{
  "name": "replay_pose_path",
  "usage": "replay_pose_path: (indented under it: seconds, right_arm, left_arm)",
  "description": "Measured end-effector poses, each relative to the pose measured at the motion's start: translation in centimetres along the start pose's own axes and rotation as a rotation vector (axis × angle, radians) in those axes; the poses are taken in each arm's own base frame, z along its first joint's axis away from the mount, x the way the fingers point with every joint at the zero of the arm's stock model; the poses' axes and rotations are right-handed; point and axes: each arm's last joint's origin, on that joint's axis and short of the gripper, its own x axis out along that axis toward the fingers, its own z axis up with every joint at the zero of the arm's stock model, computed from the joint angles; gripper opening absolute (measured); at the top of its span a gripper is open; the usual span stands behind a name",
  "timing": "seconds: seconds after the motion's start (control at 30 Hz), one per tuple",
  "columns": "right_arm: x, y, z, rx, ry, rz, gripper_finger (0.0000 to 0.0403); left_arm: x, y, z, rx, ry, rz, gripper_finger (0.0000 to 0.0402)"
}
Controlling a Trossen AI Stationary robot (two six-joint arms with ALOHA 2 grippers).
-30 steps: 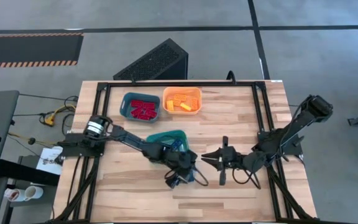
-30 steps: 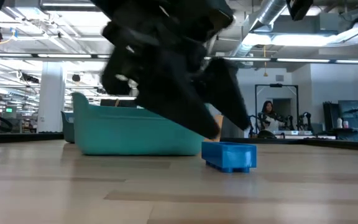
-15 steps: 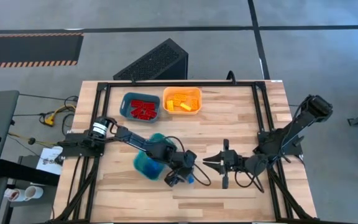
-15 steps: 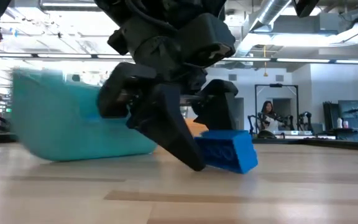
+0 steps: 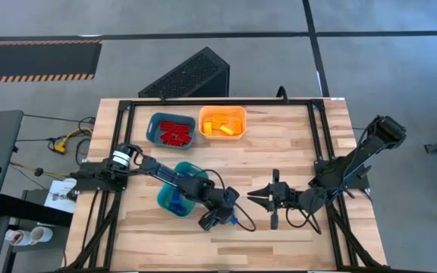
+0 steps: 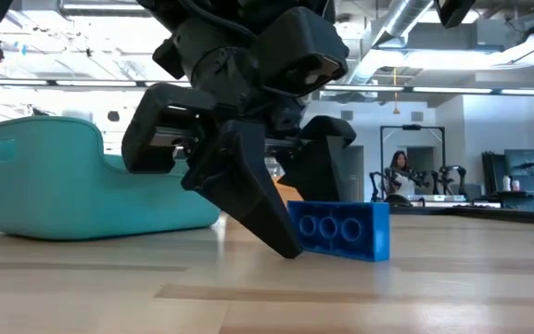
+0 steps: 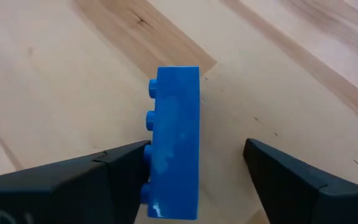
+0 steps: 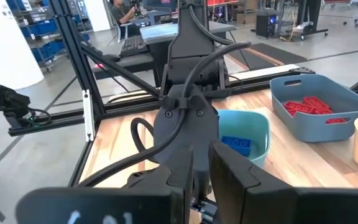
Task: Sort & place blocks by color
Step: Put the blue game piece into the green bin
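A wooden bench [image 5: 279, 148] carries three trays: a blue-grey tray [image 5: 155, 135] and an orange tray [image 5: 237, 120] side by side near the far edge, and a teal tray [image 5: 167, 192] closer to the middle. A person [image 6: 400, 173] sits in the room behind.

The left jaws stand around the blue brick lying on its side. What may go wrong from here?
1. In the left wrist view the small blue studded plastic brick touches one finger of the left gripper while the other stands apart, so closing may push or tip it instead of gripping it.
2. The teal plastic tray stands close beside the left arm; a swing may knock it.
3. The right gripper waits nearby and the arms may meet.
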Motion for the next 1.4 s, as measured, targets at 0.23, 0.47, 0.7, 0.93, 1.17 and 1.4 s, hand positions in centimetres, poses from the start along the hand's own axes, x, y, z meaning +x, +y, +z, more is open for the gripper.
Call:
replay_pose_path:
  seconds: [0.23, 0.47, 0.7, 0.93, 1.17, 1.4]
  right_arm:
    - [0.0, 0.0, 0.0, 0.001, -0.004, -0.011, 0.0074]
    - [0.0, -0.1, 0.0, 0.001, -0.008, -0.024, 0.0074]
    - [0.0, -0.1, 0.1, 0.002, -0.012, -0.023, 0.0074]
    - [0.0, 0.0, 0.2, 0.018, -0.022, -0.02, 0.0074]
    - [0.9, 0.1, 0.2, 0.033, -0.074, -0.028, 0.0074]
    - [2.7, -0.1, -1.3, 0.018, -0.074, -0.065, 0.0074]
  left_arm:
    - [0.1, -0.7, 0.2, -0.002, 0.01, -0.017, 0.0133]
    - [-2.4, -1.3, 2.8, -0.139, 0.088, -0.035, 0.0058]
    - [-9.8, -2.8, 4.6, -0.098, 0.141, 0.108, 0.0058]
    - [-16.5, -4.4, 2.2, -0.247, 0.094, 0.26, 0.0058]
    - [-19.6, -6.7, -3.2, -0.555, -0.085, 0.387, 0.0058]
    - [-19.8, -8.5, -7.7, -0.866, 0.031, 0.458, 0.0093]
